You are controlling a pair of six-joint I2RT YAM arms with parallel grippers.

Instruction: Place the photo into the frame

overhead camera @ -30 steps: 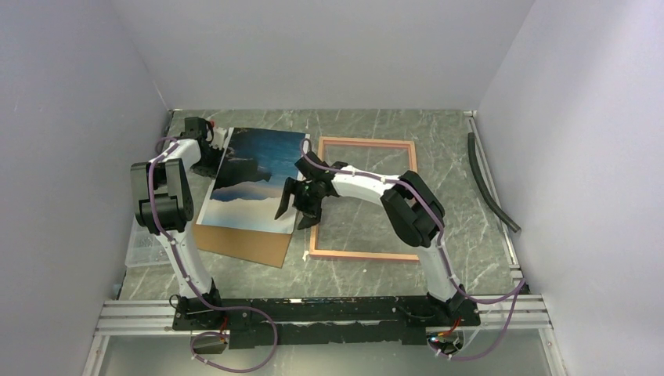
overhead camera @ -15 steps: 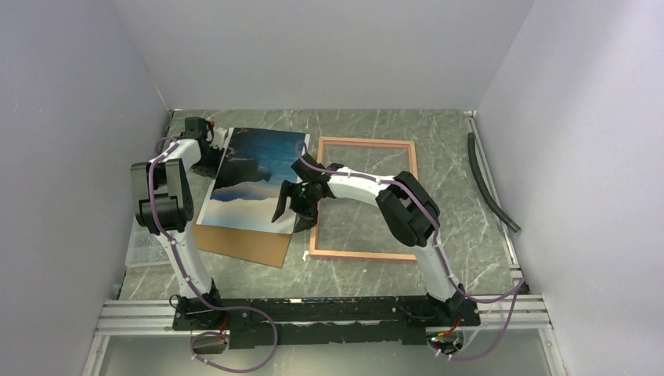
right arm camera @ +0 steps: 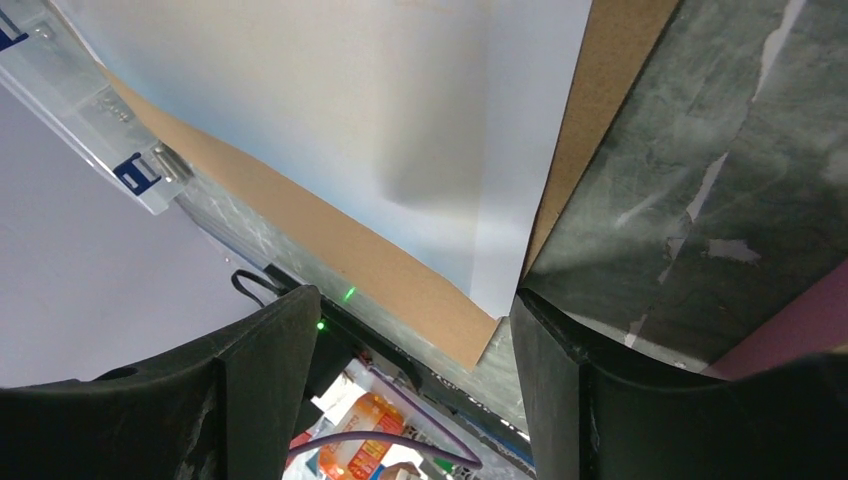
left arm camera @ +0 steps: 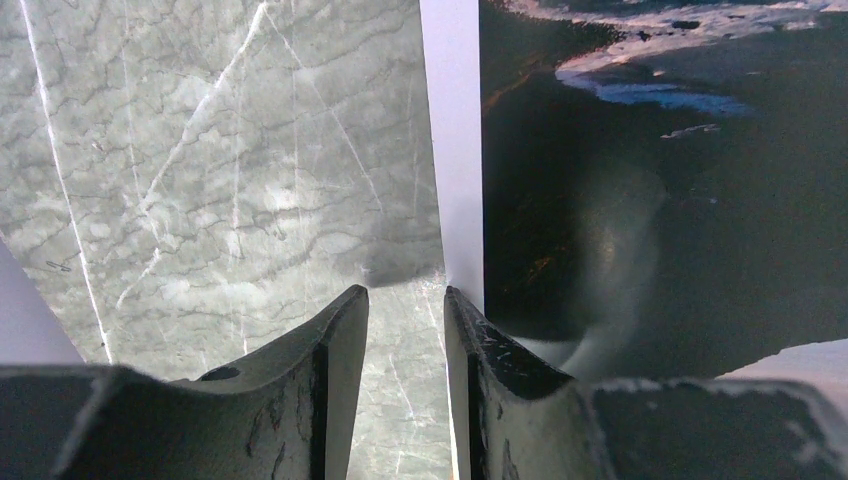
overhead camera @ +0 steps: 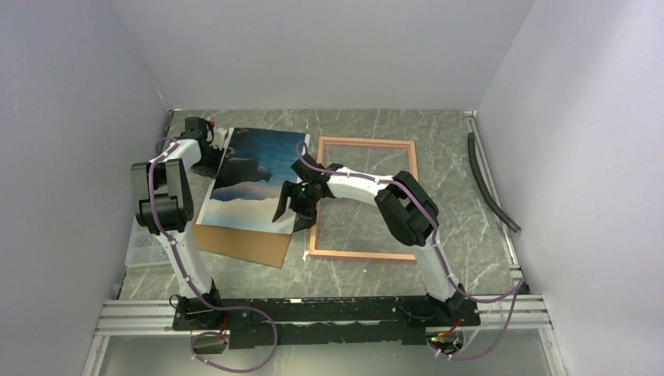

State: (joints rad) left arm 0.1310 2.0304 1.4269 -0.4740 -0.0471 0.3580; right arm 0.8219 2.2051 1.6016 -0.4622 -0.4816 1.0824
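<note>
The photo (overhead camera: 252, 178) lies picture side up, partly on a brown backing board (overhead camera: 244, 244). The pink frame (overhead camera: 366, 142) lies flat to its right, nothing inside it but the table. My left gripper (overhead camera: 211, 158) is low at the photo's far left edge. In the left wrist view it (left arm camera: 405, 300) is open a little, with bare table in the gap and one finger (left arm camera: 470, 335) against the photo's white border (left arm camera: 452, 150). My right gripper (overhead camera: 292, 207) hovers wide open and empty over the photo's near right corner. The right wrist view shows the photo's pale part (right arm camera: 380, 120), the board (right arm camera: 330, 240) and the frame (right arm camera: 805, 330).
A black hose (overhead camera: 490, 185) lies along the right wall. A clear plastic box (overhead camera: 141, 247) sits at the left wall beside the board. A metal rail (overhead camera: 313, 312) with the arm bases runs along the near edge.
My right gripper has hardly moved and is still at the photo's near right corner. The left arm, photo and frame have not moved.
</note>
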